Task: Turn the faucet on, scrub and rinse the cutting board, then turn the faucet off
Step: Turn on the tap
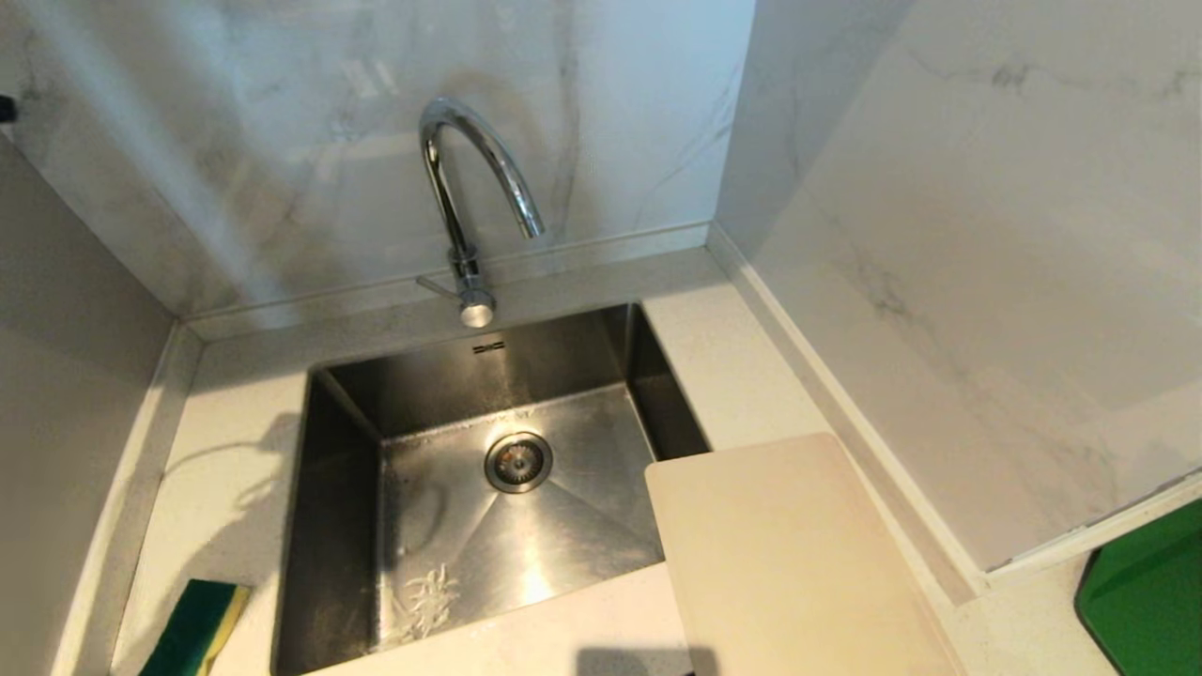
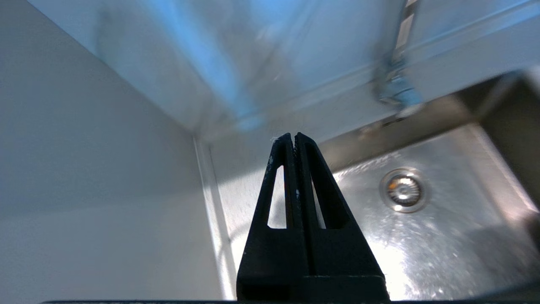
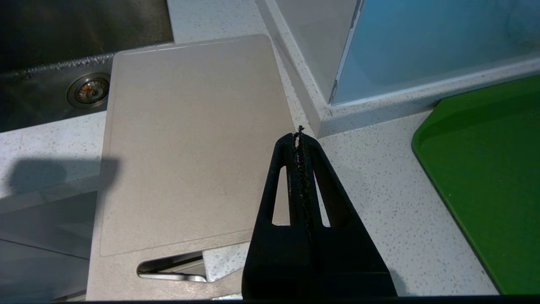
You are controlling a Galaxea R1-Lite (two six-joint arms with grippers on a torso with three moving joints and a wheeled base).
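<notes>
- The left gripper [image 2: 293, 136] has its two black fingers pressed together with nothing between them; it hangs above the counter strip at the left edge of the sink, pointing toward the far left corner of the walls.
- The right gripper [image 3: 300, 136] is likewise closed and empty, held over the speckled counter just beside the right edge of the cutting board, not touching it.
- Neither arm shows in the head view.
- The cutting board [image 1: 789, 554] lies flat on the counter at the near right of the sink [image 1: 329, 526], its far left corner jutting over the basin.
- The board's handle slot [image 3: 172, 267] sits at its near end.
- The faucet [image 1: 467, 192] stands behind the sink at the far wall, spout arched over the basin, its thin lever sticking out to the left.
- No water runs from the spout.
- A green-and-yellow sponge [image 1: 195, 627] lies on the counter near left of the sink.
- A green board [image 1: 1150, 596] rests on the counter at the far right.
</notes>
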